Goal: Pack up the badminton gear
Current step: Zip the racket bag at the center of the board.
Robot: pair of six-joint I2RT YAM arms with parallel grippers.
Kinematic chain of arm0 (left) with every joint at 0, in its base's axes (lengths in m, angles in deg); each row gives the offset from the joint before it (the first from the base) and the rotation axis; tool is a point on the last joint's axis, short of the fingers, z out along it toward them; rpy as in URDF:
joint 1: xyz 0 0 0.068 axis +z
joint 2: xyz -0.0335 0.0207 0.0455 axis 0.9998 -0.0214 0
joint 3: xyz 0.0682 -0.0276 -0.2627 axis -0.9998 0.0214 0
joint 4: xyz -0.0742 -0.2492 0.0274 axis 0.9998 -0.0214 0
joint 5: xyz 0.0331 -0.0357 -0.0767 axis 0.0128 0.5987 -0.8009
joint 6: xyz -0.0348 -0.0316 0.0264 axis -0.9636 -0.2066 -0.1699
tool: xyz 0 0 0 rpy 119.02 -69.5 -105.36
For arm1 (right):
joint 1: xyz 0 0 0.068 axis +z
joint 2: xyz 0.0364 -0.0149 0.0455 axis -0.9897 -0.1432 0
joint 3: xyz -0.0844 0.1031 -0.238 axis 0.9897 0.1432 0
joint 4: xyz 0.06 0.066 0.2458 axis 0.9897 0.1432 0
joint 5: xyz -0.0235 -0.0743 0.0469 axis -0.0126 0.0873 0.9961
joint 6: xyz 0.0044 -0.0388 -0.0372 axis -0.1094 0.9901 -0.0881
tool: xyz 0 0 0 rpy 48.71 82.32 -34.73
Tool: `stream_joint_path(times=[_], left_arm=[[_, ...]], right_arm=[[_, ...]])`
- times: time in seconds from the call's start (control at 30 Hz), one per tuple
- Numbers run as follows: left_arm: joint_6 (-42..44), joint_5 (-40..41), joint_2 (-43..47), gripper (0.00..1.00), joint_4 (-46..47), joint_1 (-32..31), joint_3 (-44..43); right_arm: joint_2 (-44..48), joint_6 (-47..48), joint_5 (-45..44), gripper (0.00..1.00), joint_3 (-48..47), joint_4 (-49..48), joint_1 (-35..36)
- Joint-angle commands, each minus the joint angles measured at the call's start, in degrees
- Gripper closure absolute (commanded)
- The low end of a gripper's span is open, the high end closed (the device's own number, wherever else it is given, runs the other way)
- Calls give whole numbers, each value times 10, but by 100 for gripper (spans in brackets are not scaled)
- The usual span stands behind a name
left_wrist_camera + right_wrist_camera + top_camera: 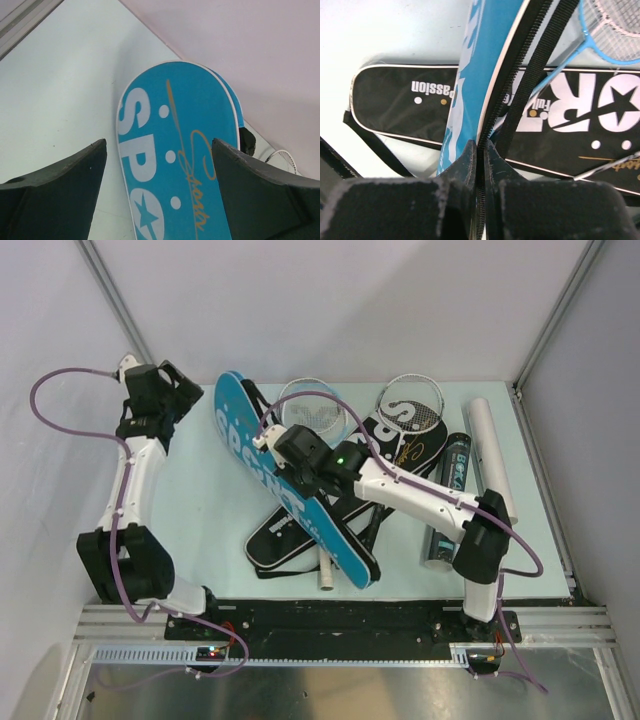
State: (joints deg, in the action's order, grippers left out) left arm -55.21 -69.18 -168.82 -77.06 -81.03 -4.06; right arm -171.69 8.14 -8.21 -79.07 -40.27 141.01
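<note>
Closest to my right wrist lens, the right gripper (480,150) has its jaws pressed together on the white-piped, zippered edge of the blue racket bag (487,45), a long padded fabric cover with white "SPORT" lettering. That edge runs straight up out of the black fingers (455,200). The bag's blue face is on the left of the grip and its black zip tape on the right.

Beneath it the black racket bag (395,100), white-lettered and white-piped, lies flat and crosses under the blue one. The blue-framed racket (607,30), strung in white, shows at the upper right, its shaft slanting over the black bag.

From above, I see the blue bag held up diagonally above the pale green bench (200,500), over the black one. The right arm (430,505) bends sharply just above its base at the near right. Its forearm stretches left and away over both bags, to the blue bag's right-hand edge.

On my other side, the left gripper (159,150) has its jaws wide apart, with the blue bag's rounded far end showing below and between them. I cannot tell whether they touch it. The left arm (135,470) folds at a low elbow and reaches away along the left wall.

At the right of the bench, the black shuttle tube (452,475) and the white shuttle tube (490,455) lie side by side.
</note>
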Motion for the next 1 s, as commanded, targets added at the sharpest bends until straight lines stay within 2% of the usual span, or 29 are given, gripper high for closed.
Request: stream_joint_path(times=[0.0, 0.2, 0.37, 0.47, 0.67, 0.97], left_arm=[[-12, 6, -8, 12, 12, 5, -24], [-27, 1, -13, 13, 11, 5, -23], [-42, 1, -12, 15, 1, 6, -15], [-62, -1, -9, 16, -15, 10, 1], [-80, 3, 10, 17, -25, 21, 34], [-96, -45, 12, 27, -30, 50, 52]], right_arm=[[52, 45, -49, 100, -32, -33, 0], [67, 87, -102, 100, 10, -51, 13], [92, 148, -183, 100, 98, -105, 65], [96, 152, -219, 100, 131, -123, 89], [107, 134, -221, 100, 162, -139, 109], [110, 109, -207, 100, 176, -136, 117]])
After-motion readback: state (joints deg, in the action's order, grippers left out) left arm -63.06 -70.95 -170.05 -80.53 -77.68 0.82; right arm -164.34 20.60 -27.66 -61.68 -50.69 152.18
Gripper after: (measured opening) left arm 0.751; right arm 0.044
